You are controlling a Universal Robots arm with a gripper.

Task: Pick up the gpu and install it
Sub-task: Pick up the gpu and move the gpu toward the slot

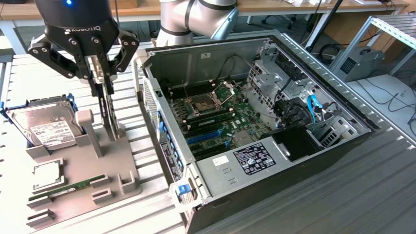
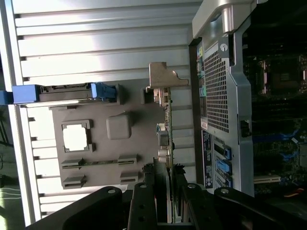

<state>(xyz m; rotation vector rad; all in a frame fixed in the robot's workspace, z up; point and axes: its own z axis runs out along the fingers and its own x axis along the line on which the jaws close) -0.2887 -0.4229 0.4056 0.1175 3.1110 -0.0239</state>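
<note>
Pick-up step, by the looks of it, with nothing installed yet. Most of the slatted surface (image 1: 364,195) is taken up by the open PC case (image 1: 195,63), and the grey parts holder (image 1: 85,170) is parked just beside it on the exterior view's left. A hard drive (image 1: 46,129) is seated in that holder. The gpu (image 1: 110,117) is stood upright on edge at the holder, outside the case. Whether it's been lifted clear can't be told. It's pinched along its top edge by the end effector (image 1: 101,80), which is closed partway onto the thin card. For the install, the card's lower edge probably needs to be squared up with a blue slot (image 1: 206,136).
</note>
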